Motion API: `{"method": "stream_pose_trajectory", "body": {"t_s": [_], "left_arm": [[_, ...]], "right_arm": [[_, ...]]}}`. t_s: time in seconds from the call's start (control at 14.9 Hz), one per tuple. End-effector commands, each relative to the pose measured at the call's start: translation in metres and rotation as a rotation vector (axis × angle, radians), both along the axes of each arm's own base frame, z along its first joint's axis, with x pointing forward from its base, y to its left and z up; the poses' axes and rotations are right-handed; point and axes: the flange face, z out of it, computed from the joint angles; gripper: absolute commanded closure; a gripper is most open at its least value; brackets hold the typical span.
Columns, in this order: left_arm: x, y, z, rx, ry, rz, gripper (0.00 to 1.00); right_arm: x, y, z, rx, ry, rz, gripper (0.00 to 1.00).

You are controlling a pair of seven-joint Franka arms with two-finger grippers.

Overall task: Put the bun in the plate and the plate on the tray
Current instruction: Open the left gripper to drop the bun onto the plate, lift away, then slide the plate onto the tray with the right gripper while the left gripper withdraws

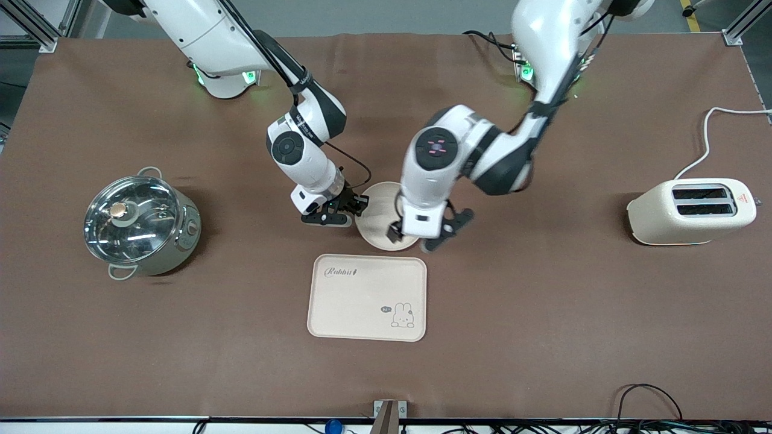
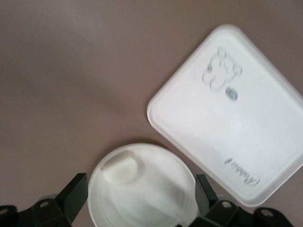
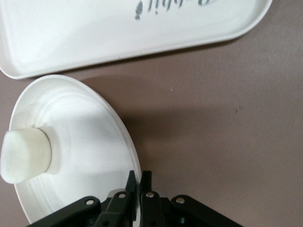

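Tray (image 1: 367, 296), then bun-laden plate (image 1: 377, 211) in right claw (image 3: 139, 185)

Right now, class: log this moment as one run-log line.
bun: in plate | plate: lifted, not on tray | right pincer: shut on plate rim | left pincer: open over plate

Steel pot (image 1: 140, 221) with glass lid toward the right arm's end of the table (image 1: 543, 313); cream toaster (image 1: 691, 211), corded, toward the left arm's end.

The tray (image 1: 367, 297) carries "Rabbit" in script at one corner and a small "hi" bubble beside its rabbit drawing (image 1: 403, 315).
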Motion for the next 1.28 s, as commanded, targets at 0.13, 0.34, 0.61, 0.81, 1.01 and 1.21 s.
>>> {"method": "stream_pose_trajectory", "body": {"t_s": [0.13, 0.34, 0.61, 0.81, 1.01, 1.21], "left_arm": [[0.038, 0.096, 0.085, 0.022, -0.054, -0.090, 0.00], [0.039, 0.150, 0.134, 0.167, -0.093, -0.254, 0.00], [0.037, 0.229, 0.198, 0.203, -0.121, -0.341, 0.00], [0.016, 0.267, 0.236, 0.229, -0.085, -0.451, 0.00], [-0.004, 0.304, 0.265, 0.239, -0.045, -0.548, 0.00], [-0.035, 0.332, 0.279, 0.177, -0.033, -0.608, 0.00]], "right_arm": [[0.064, -0.009, 0.054, 0.078, -0.094, -0.093, 1.00], [0.108, -0.018, 0.059, 0.123, -0.122, -0.160, 1.00], [0.145, -0.056, 0.023, 0.092, -0.128, -0.212, 1.00], [0.157, -0.070, -0.014, 0.067, -0.116, -0.222, 1.00], [0.167, -0.073, -0.029, 0.070, -0.117, -0.235, 1.00], [0.168, -0.074, -0.035, 0.069, -0.117, -0.240, 1.00]]}}
